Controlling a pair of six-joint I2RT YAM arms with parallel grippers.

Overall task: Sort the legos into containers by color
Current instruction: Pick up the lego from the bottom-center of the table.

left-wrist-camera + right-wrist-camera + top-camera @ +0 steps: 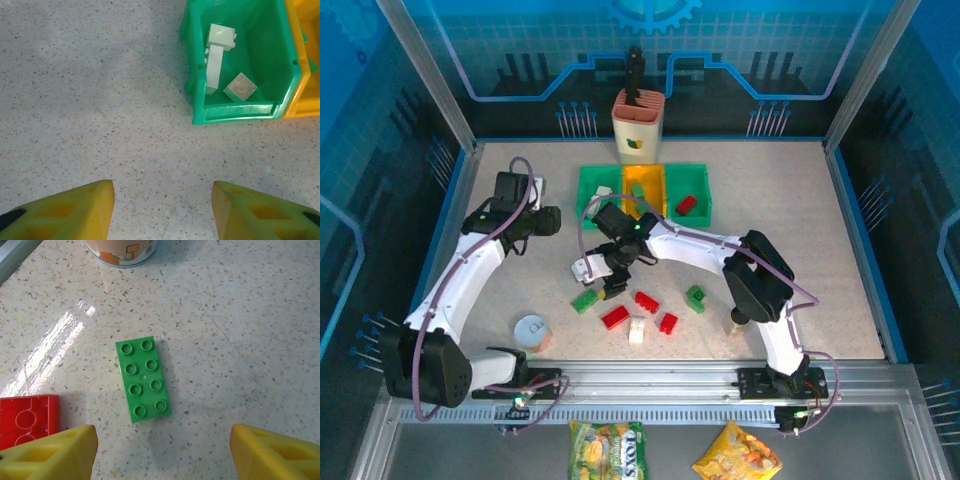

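Several loose legos lie in the middle of the table: a flat green brick (584, 300) (143, 378), red bricks (615, 317) (646, 301) (668, 323), a white one (637, 330) and another green one (695, 298). Three containers stand in a row behind them. The left green bin (588, 196) (195, 75) holds white bricks (216, 65), the yellow bin (656, 203) two green pieces, the right green bin (704, 190) a red brick (687, 205). My right gripper (605, 280) (162, 452) hovers open just short of the flat green brick. My left gripper (548, 221) (162, 210) is open over bare table left of the bins.
A round silver-topped tin (531, 330) (120, 250) sits at the front left. A cream-and-orange cup (638, 125) stands behind the bins. A small bottle (733, 322) stands by the right arm. A red brick (25, 420) lies close to my right gripper's left finger.
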